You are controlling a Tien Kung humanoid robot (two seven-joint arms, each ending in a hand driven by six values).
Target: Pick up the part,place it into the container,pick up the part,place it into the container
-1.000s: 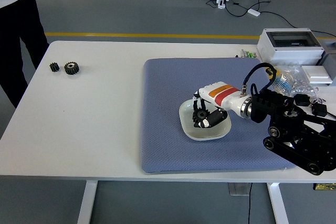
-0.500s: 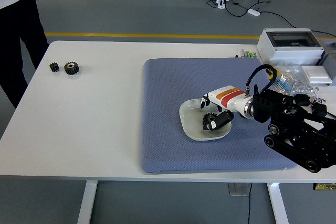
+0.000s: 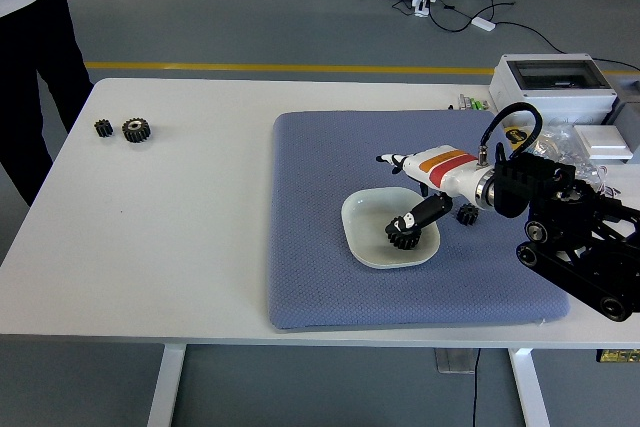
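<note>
The right hand [image 3: 420,197] reaches in from the right over the blue mat [image 3: 320,247], its white back with red and orange stripes turned upward and its fingers loosely spread, gripping nothing. One dark finger [image 3: 428,209] slants down over the bowl's right rim toward a black gear [image 3: 404,235], which lies inside the white bowl [image 3: 365,247] near its right side; whether the fingertip touches the gear cannot be told. A second, smaller gear [image 3: 467,213] sits on the mat just outside the bowl, to its right, under the wrist. The bowl rests on the mat near the mat's middle. The black arm [image 3: 580,247] stretches back to the picture's right edge, a looped cable arching above the wrist. Behind it, at the table's far right corner, stand a grey box [image 3: 555,82] and some clear plastic bags [image 3: 575,147]. Well apart, on the bare white table [image 3: 180,217] near its far left corner, two more gears [image 3: 124,129] lie side by side, the left one smaller. A person [image 3: 30,47] in dark trousers stands beyond the left end of the table.
</note>
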